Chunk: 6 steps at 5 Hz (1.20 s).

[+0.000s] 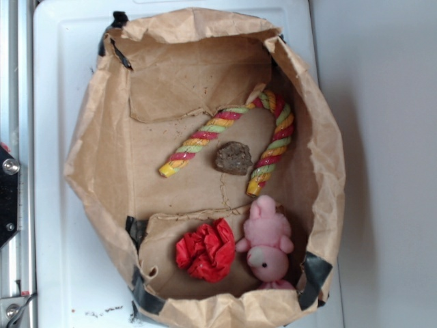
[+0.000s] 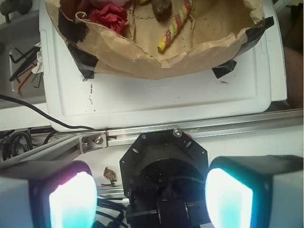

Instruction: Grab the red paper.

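- I'm in a lab or workshop, by the look of it: aluminium rail (image 2: pixel 199 127) bolted below my white counter (image 2: pixel 166 97).
- Allen keys (image 2: pixel 21 59) and black cables (image 2: pixel 42 121) lie loose at the side.
- Taped-up paper bag (image 1: pixel 95 164) serves as a test bin.

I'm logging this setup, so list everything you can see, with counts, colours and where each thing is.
Bag: one, brown paper, black-taped, open on the tray.
Tray: one, white, under the bag.
Red paper: one, crumpled, bag floor, beside the pink toy.
Toy: one, pink plush, bag corner.
Rope cane: one, red-yellow-green striped, mid-bag.
Lump: one, brown, inside the cane's hook.
Hex keys: several, dark, left of the tray in the wrist view.
Hand: one, pads glowing cyan, spread apart, outside the bag, holding nothing.
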Each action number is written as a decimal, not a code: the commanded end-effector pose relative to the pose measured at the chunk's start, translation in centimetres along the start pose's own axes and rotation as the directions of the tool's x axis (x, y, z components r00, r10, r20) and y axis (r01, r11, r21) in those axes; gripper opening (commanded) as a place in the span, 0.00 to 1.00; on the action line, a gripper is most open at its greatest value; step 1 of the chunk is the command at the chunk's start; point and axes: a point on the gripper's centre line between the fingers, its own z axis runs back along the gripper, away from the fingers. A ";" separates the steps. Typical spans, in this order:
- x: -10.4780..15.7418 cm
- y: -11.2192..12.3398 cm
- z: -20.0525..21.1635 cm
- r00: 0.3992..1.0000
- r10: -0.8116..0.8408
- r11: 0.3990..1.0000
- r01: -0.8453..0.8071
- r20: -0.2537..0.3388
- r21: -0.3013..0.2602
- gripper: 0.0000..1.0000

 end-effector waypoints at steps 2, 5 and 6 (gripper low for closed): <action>1.7 -0.4 -0.3 0.999 0.021 1.000 -0.021 0.033 0.022 1.00; 6.9 0.0 -3.2 0.997 0.072 0.995 -0.074 0.024 0.065 1.00; 8.5 0.4 -4.1 0.997 0.070 0.996 -0.071 0.025 0.056 1.00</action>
